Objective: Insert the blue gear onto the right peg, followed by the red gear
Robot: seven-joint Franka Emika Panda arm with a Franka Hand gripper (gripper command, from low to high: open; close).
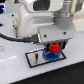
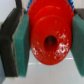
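Note:
In the exterior view the blue gear (image 1: 50,56) lies flat on the black-bordered white plate (image 1: 33,58). Just above it hangs the red gear (image 1: 54,48), held between the fingers of my gripper (image 1: 54,48). The wrist view is filled by the red gear (image 2: 50,41), its centre hole facing the camera, clamped between the two teal finger pads (image 2: 21,45). The gripper is shut on the red gear. The right peg is hidden behind the gears and the gripper.
The white table (image 1: 15,72) spreads around the plate. A black cable (image 1: 12,37) runs across at the exterior view's left, and the arm's white body (image 1: 35,20) looms over the plate.

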